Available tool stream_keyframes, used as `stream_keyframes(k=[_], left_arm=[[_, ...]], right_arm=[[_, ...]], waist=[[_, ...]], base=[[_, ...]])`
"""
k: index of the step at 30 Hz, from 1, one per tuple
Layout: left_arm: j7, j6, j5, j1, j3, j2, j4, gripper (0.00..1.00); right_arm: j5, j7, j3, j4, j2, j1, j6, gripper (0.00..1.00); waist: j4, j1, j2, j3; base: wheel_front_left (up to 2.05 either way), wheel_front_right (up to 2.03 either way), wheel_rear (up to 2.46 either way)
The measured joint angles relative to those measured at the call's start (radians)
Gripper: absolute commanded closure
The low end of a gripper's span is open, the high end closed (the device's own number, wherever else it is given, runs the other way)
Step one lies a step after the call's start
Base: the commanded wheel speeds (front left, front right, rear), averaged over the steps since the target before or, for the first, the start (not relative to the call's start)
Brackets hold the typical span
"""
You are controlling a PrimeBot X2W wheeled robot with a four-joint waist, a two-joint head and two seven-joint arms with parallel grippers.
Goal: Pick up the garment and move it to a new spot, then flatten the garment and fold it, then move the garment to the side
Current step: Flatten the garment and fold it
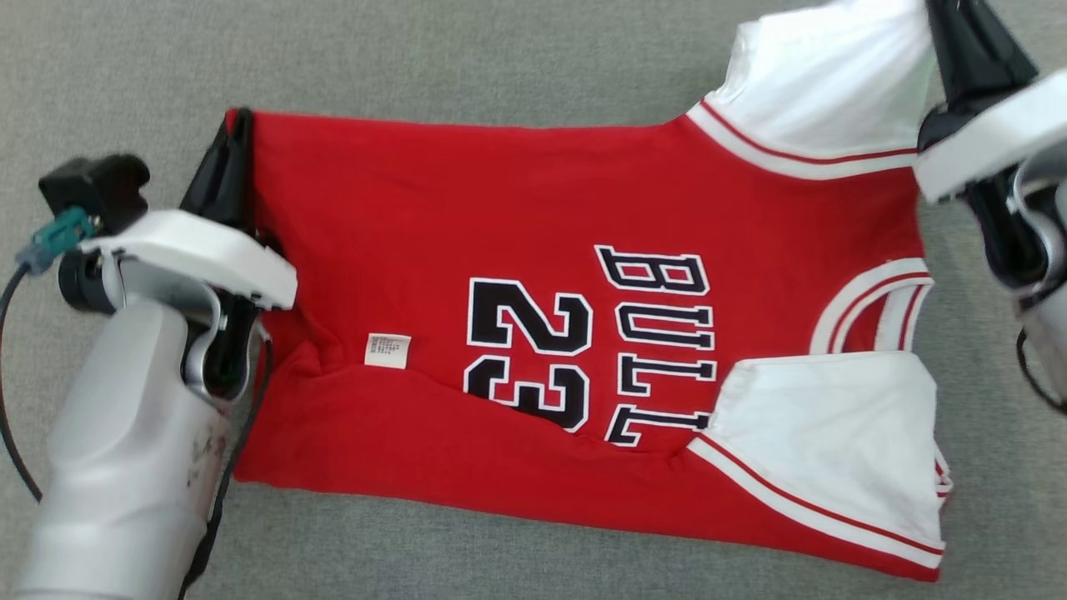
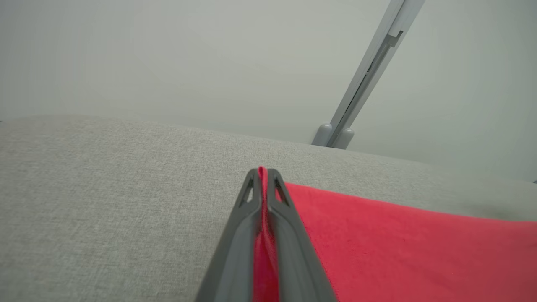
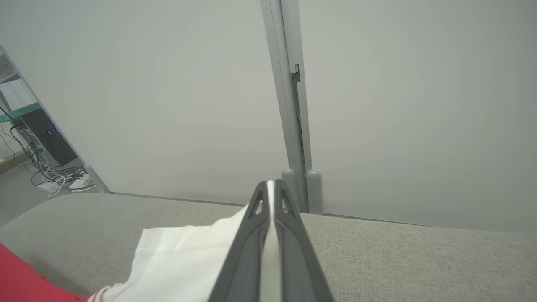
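**Caution: Edge Slip and Skewed Fold**

The left tool [image 2: 262,172] is pinched shut on the garment [image 1: 533,208] at its red hem, 10 o'clock. The right tool [image 3: 272,184] pinches the white sleeve [image 1: 825,92], 2 o'clock. Each grip holds only an edge, so uneven pulling may free the cloth or skew the fold. The garment lies on the bench [image 1: 125,67], long axis 9-to-3, neck toward 3.

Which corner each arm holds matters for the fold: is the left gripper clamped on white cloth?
No, the left gripper is shut on red fabric of the jersey.
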Motion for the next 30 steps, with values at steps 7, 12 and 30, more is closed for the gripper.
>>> stream_keyframes(k=[7,12,30], left_arm=[[0.052,0.028,-0.057,0.184,0.029,0.03,-0.114,1.0],[0.073,0.058,-0.086,0.298,0.05,0.048,-0.179,1.0],[0.171,0.146,-0.153,0.587,0.08,0.1,-0.395,0.0]], right_arm=[[0.114,-0.018,-0.036,-0.208,-0.016,0.286,0.0,1.0],[0.149,-0.017,-0.07,-0.322,-0.008,0.518,0.0,1.0],[0.053,0.103,-0.296,-0.507,0.128,0.99,0.0,0.0]], waist=[[-0.041,0.0,0.0,-0.061],[-0.066,0.0,0.0,-0.092],[-0.101,0.0,0.0001,-0.166]], base=[[0.0,0.0,0.0],[0.0,0.0,0.0],[0.0,0.0,0.0]])
